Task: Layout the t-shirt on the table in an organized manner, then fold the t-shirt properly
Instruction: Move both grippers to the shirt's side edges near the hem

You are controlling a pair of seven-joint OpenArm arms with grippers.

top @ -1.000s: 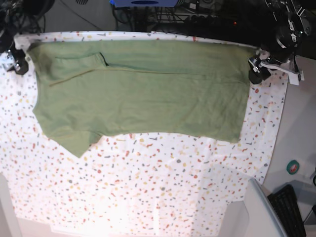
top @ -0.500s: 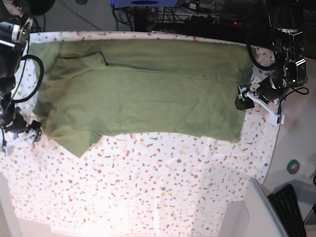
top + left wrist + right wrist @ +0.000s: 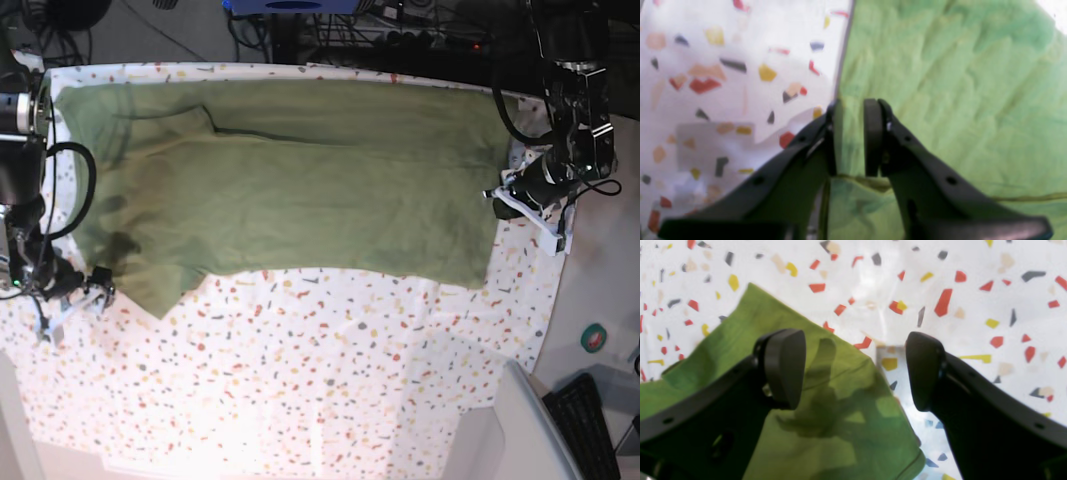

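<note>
Both arms descended: left gripper (image 3: 851,140) nearly shut over t-shirt (image 3: 290,180), right gripper (image 3: 853,370) spread over table (image 3: 330,380).

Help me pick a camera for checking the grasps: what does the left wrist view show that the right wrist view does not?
Only the left wrist view shows the left gripper with its jaws nearly together, over a straight edge of the plain olive-green cotton t-shirt.

Only the right wrist view shows the right gripper wide open, straddling a pointed corner of the shirt, with nothing between its pads.

Both show the shirt lying on the table, covered in white cloth with red, yellow and grey flecks, and black gripper fingers close up.
</note>
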